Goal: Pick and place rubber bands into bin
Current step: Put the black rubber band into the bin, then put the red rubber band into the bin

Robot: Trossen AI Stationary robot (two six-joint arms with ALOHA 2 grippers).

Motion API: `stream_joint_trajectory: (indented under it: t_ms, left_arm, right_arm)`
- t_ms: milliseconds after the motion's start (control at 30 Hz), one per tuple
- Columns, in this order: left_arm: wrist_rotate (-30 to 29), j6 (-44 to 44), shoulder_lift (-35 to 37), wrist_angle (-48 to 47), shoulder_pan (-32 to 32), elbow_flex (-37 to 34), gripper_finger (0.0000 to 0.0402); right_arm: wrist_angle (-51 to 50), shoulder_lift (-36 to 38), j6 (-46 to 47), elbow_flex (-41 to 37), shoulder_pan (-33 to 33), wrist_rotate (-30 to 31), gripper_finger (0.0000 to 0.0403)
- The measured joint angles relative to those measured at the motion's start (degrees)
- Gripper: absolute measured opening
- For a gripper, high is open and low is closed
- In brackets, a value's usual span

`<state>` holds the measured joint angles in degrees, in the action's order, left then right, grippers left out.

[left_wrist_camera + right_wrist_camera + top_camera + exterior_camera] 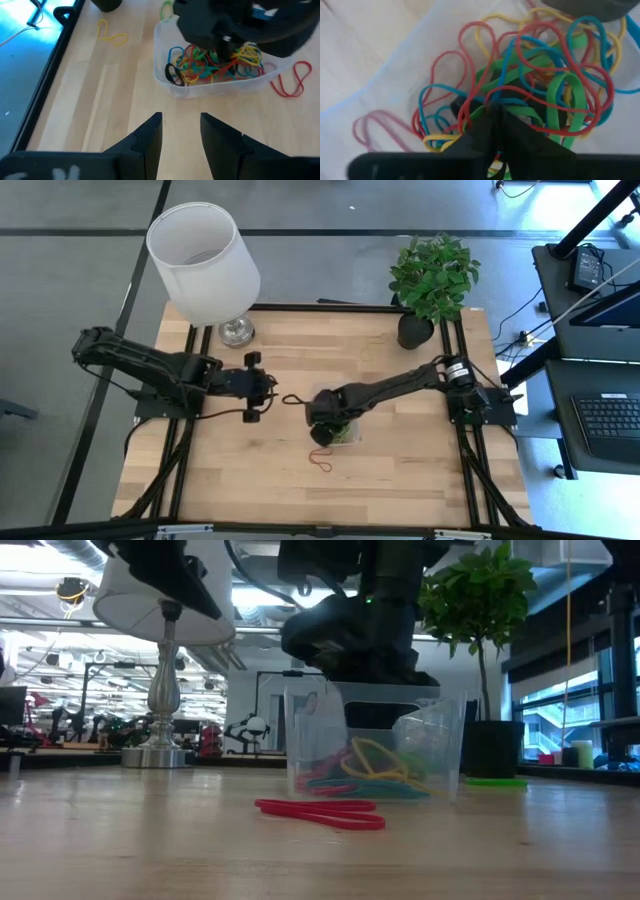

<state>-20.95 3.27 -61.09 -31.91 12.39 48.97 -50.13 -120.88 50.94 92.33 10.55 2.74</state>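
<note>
The clear bin (165, 47) stands near the table's middle with a heap of coloured rubber bands (210, 65) inside. A black band (173, 75) hangs over its rim. One red band (320, 462) lies flat on the wood just in front of the bin, and a yellow band (112, 35) lies farther back. My right gripper (492, 112) points down into the bin (348, 436), its fingertips together at the heap (545, 75). My left gripper (181, 125) hovers open to the left of the bin, with nothing between its fingers. My right gripper comes from above, pointing down into the bin, and its fingertips (480, 125) are at the top of the heap. A red band (470, 107) passes right by the tips. Whether it is pinched between them I cannot tell.
A white lamp (205, 265) stands at the table's far left and a potted plant (430, 280) at its far right. Bare wood lies along the near edge, in front of the red band (322, 812).
</note>
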Motion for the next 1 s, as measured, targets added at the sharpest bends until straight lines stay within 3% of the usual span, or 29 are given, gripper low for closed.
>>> stream_joint_trajectory:
  t_ms: [333, 500, 700, 833, 1000]
  left_arm:
    - [0.0, -1.6, 0.2, -3.4, 0.8, 0.0, 0.0127]
    - [0.0, -1.6, 0.2, -3.1, 0.8, 0.0, 0.0127]
    - [-1.3, 0.1, 0.2, -3.0, 1.2, 0.0, 0.0127]
    - [-5.2, 3.6, -0.9, -2.7, 4.7, 0.2, 0.0127]
    - [-11.5, 10.0, -7.9, -2.7, 9.6, 5.2, 0.0127]
  right_arm:
    - [-2.5, 1.9, 4.3, 2.0, 0.2, 0.0, 0.0149]
    - [-4.3, 4.2, 2.0, 3.5, 0.2, 0.4, 0.018]
    - [-7.8, 8.0, -4.1, 3.4, 2.1, 5.0, 0.0181]
    - [-14.5, 11.8, -7.8, 2.8, 5.4, 10.6, 0.0163]
    - [-16.3, 21.2, -6.6, -7.3, 9.9, 15.3, 0.014]
